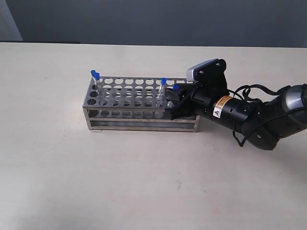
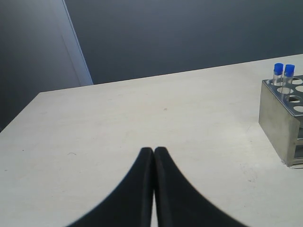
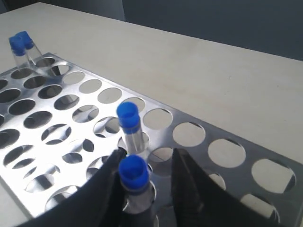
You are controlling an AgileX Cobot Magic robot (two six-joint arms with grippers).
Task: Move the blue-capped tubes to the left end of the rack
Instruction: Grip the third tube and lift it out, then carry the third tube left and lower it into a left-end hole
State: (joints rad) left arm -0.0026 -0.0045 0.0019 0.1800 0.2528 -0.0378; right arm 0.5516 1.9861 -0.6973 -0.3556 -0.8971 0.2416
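The blue-capped tubes (image 1: 95, 75) stand in two pairs in the rack (image 1: 144, 123), which sits on the counter (image 1: 144, 187) nearer its far edge than its near edge; the settled pair (image 3: 20, 43) occupies far-row holes at the rack's end toward the counter's left edge, caps side by side and almost touching; the other two stand toward the rack's opposite end. There the right jaws, on the right arm (image 1: 254, 117) reaching low over the top plate, are parted and straddle the nearer tube (image 3: 133, 172); one jaw looks to be against the cap and a gap shows at the other, so I judge the grip not yet made. The second tube (image 3: 128, 116) stands upright in the next hole just beyond, close to the jaw tips. The left jaws, seen only in the left wrist view, are pressed together on nothing and hang over bare counter, well apart from the rack.

The step in hand, as I judge it, is taking the straddled tube; to do it well, centre the jaws so both meet the tube together and do not tip it in its hole; close on the clear body just under the cap rather than on the cap itself, which could slip; keep the tips short of the second tube; lift straight up until the tube's foot clears the top plate before carrying it away; a sideways pull any sooner could jam the tube or drag the rack.
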